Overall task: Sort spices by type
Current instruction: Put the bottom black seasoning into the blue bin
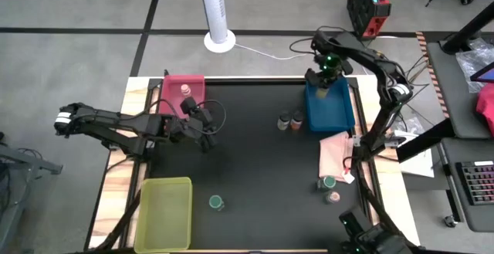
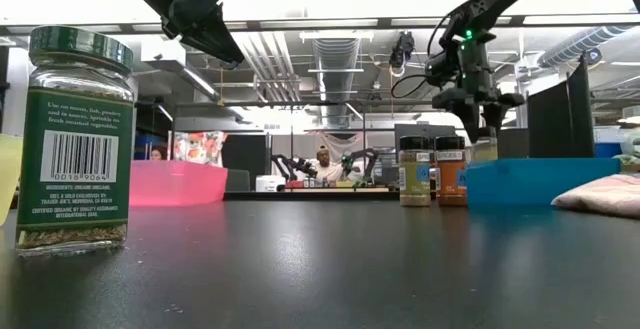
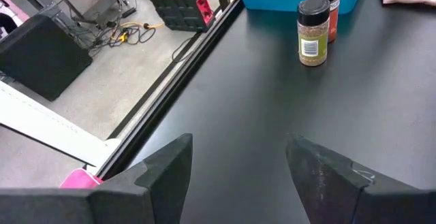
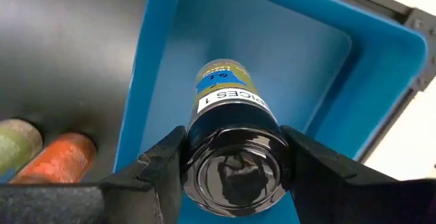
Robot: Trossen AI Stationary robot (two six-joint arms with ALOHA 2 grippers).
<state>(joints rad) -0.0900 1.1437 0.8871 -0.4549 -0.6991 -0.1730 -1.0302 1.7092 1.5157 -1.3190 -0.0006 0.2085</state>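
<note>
**Sorting partly done, most jars still loose**

The right gripper (image 4: 231, 159) clamps a dark-capped jar (image 4: 228, 118) above the blue tray (image 1: 329, 109), far right. One jar (image 1: 185, 91) sits in the red tray (image 1: 171, 88); five wait on the table. The left gripper (image 3: 238, 163) hangs open, empty.

Beyond the black table (image 1: 247, 169) lay a grey floor (image 1: 77, 53) crossed by dark tape lines, with a white tower fan (image 1: 218, 11) and a red-and-black case (image 1: 367, 3) (cables trailing near it), while farther back a person (image 2: 323, 161) sat under bright ceiling lights (image 2: 330, 24).
</note>
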